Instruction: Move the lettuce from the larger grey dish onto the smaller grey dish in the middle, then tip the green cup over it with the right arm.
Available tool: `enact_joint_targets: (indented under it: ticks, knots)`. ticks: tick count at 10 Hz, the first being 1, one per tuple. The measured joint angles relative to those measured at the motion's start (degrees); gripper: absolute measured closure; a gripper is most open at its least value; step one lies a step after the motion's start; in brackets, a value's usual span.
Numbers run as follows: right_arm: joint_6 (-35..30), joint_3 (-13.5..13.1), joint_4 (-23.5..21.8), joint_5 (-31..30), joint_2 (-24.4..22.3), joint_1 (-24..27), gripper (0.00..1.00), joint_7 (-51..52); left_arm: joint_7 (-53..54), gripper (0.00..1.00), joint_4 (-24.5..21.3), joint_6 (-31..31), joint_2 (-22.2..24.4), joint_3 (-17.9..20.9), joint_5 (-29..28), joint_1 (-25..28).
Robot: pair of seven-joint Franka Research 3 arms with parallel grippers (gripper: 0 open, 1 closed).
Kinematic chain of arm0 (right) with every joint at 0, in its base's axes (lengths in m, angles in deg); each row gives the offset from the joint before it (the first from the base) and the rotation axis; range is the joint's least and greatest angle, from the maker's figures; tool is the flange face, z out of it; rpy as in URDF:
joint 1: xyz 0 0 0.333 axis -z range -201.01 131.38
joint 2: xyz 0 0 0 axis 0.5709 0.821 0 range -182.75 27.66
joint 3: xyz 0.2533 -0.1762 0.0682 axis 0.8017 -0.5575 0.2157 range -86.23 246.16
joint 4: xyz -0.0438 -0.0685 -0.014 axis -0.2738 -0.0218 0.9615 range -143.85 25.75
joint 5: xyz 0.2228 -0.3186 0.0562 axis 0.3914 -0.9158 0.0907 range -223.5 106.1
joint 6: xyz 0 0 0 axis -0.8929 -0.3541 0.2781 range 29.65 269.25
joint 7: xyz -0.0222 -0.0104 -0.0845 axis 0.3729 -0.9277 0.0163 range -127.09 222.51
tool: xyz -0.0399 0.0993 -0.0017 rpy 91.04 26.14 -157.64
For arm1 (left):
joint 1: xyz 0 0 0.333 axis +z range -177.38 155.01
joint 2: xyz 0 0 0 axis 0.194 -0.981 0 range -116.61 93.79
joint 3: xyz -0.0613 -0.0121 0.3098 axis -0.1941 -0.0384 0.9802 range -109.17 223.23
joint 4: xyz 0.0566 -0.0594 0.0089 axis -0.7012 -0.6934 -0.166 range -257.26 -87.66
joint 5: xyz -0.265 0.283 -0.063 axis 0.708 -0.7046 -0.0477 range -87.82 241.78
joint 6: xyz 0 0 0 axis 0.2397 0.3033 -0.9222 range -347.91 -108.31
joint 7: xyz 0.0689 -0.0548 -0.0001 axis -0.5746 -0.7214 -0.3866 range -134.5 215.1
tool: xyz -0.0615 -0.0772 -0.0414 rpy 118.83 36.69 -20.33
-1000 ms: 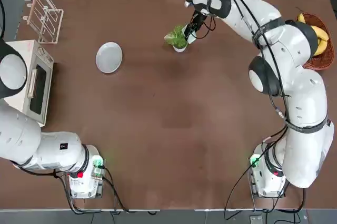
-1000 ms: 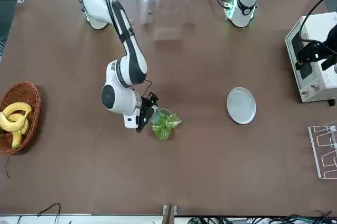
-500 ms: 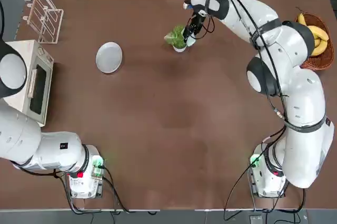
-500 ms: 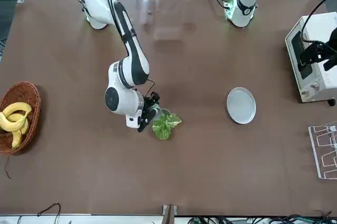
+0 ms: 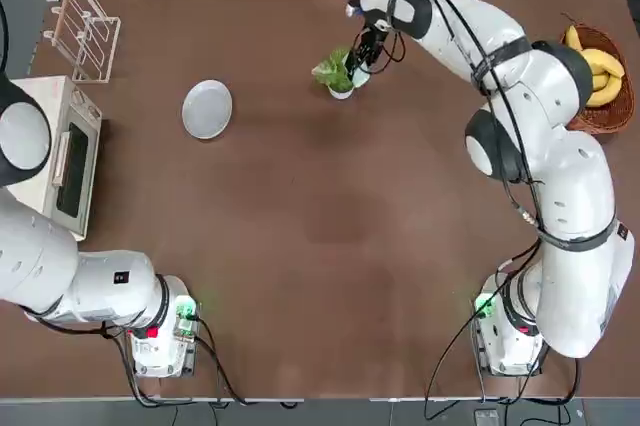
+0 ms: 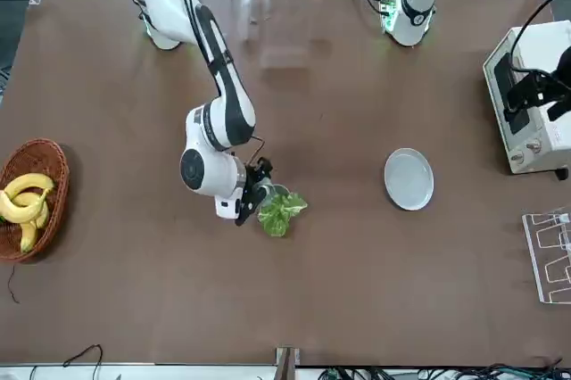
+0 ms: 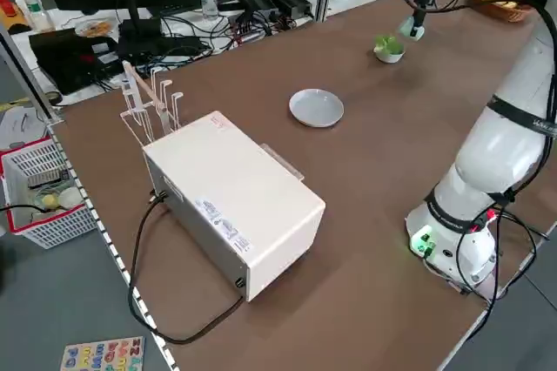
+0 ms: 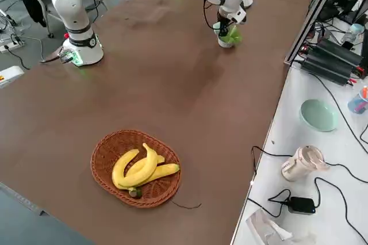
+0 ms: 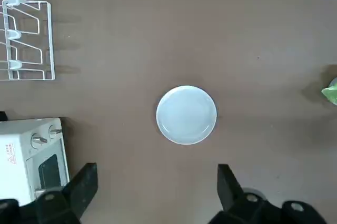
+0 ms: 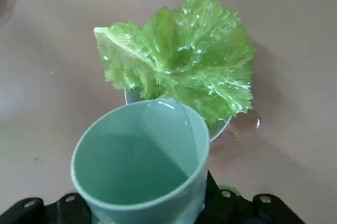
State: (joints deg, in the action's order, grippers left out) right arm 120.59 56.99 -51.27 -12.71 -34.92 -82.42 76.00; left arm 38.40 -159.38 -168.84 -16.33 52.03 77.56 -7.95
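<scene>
The lettuce (image 5: 334, 70) lies in the smaller grey dish (image 5: 341, 93) at the far middle of the table; the right wrist view shows the lettuce (image 10: 181, 71) covering most of that dish (image 10: 219, 128). My right gripper (image 5: 364, 52) is shut on the green cup (image 10: 139, 171), held tilted right beside the lettuce with its open mouth showing empty. The larger grey dish (image 5: 207, 108) sits bare to the left and also fills the middle of the left wrist view as a plate (image 9: 186, 114). High above the table's left side, my left gripper (image 9: 155, 192) hangs open.
A white oven-like box (image 5: 65, 156) and a wire rack (image 5: 85, 31) stand along the left edge. A wicker basket of bananas (image 5: 600, 81) sits at the far right. The broad brown table middle (image 5: 320, 246) has free room.
My right gripper with the green cup has edged slightly closer to the lettuce. The left arm, plate, bowl and lettuce have stayed put.
</scene>
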Motion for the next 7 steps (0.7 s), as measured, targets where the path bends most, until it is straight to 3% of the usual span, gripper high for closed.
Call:
enact_joint_targets:
  ticks: [7]
  knots:
    - [-1.2, 0.0, 0.7, 0.0, 0.3, -0.1, 0.32, -3.7, 0.0, 0.00, 0.0, -0.2, 0.0, 0.1, 0.0, 0.1]
